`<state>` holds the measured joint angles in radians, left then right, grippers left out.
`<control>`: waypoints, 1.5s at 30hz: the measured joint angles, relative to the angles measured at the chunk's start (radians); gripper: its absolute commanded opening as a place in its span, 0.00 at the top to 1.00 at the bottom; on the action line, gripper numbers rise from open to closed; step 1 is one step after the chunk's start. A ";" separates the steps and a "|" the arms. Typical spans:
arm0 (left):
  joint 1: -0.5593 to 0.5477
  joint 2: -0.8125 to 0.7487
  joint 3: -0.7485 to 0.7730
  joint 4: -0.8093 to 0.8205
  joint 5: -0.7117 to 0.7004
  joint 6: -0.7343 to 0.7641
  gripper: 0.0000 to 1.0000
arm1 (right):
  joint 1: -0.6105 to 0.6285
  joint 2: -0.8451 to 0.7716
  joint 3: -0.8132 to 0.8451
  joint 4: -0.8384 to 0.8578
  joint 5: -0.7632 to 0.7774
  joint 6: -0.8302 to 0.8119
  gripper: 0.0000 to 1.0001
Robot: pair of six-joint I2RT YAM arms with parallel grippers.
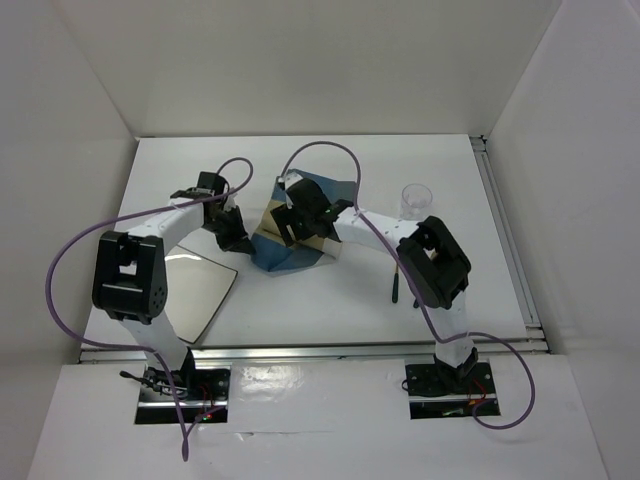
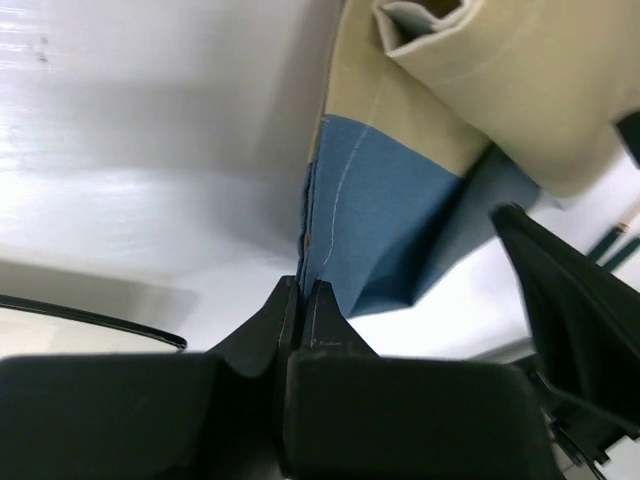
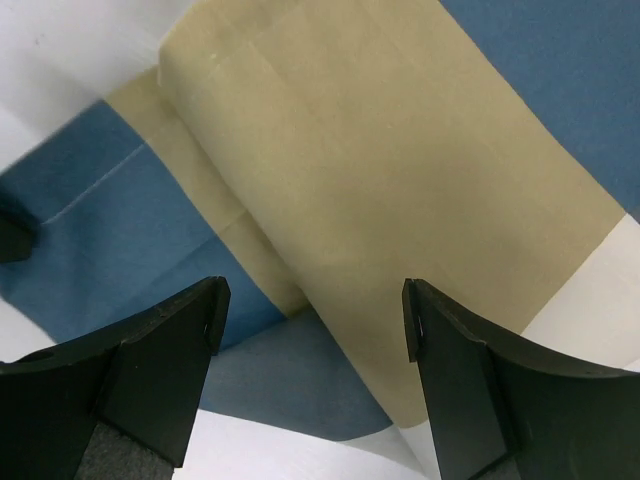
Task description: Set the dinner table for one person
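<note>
The blue-and-tan cloth placemat (image 1: 300, 232) lies crumpled and folded on the white dinner table (image 1: 320, 160), near its middle. My left gripper (image 2: 303, 288) is shut on the placemat's blue edge (image 2: 370, 220) at its left side. My right gripper (image 3: 312, 310) is open and hovers just over a rolled tan fold of the placemat (image 3: 400, 180), touching nothing. In the top view both grippers, the left (image 1: 236, 238) and the right (image 1: 292, 222), meet over the cloth.
A white square plate (image 1: 195, 290) lies at the front left; its dark rim shows in the left wrist view (image 2: 90, 318). A clear glass (image 1: 415, 200) stands at the right. A dark utensil (image 1: 395, 285) lies by the right arm. A metal rail (image 1: 510, 230) runs along the right edge.
</note>
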<state>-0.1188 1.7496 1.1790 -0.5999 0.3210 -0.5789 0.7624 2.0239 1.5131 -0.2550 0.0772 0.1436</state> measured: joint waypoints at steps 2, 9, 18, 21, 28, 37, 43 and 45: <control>0.001 -0.011 0.004 0.000 0.019 0.000 1.00 | 0.002 0.000 -0.023 0.016 -0.005 -0.010 0.18; 0.001 -0.017 0.006 -0.007 0.049 0.003 1.00 | 0.013 0.028 -0.006 0.130 0.045 -0.021 0.27; 0.001 -0.020 0.009 -0.014 0.074 0.003 1.00 | 0.016 0.128 0.025 0.150 0.101 -0.010 0.66; 0.001 -0.024 0.013 -0.016 0.079 0.003 1.00 | 0.016 0.128 0.029 0.151 0.098 -0.014 1.00; 0.005 -0.042 0.034 -0.032 0.085 0.002 1.00 | 0.016 0.114 0.032 0.149 0.105 0.001 1.00; 0.095 -0.024 0.354 -0.087 0.100 0.000 1.00 | -0.147 -0.098 0.064 0.152 0.040 0.058 1.00; 0.134 -0.064 0.378 -0.037 0.117 -0.010 1.00 | -0.319 -0.460 -0.192 0.241 0.018 0.172 0.92; 0.133 -0.107 0.270 -0.005 0.131 -0.024 1.00 | -0.325 -0.599 -0.342 0.267 0.023 0.219 0.45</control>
<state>0.0143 1.6428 1.4490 -0.6052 0.4519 -0.6025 0.4370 1.4250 1.1713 0.0124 0.0998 0.3630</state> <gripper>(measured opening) 0.054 0.262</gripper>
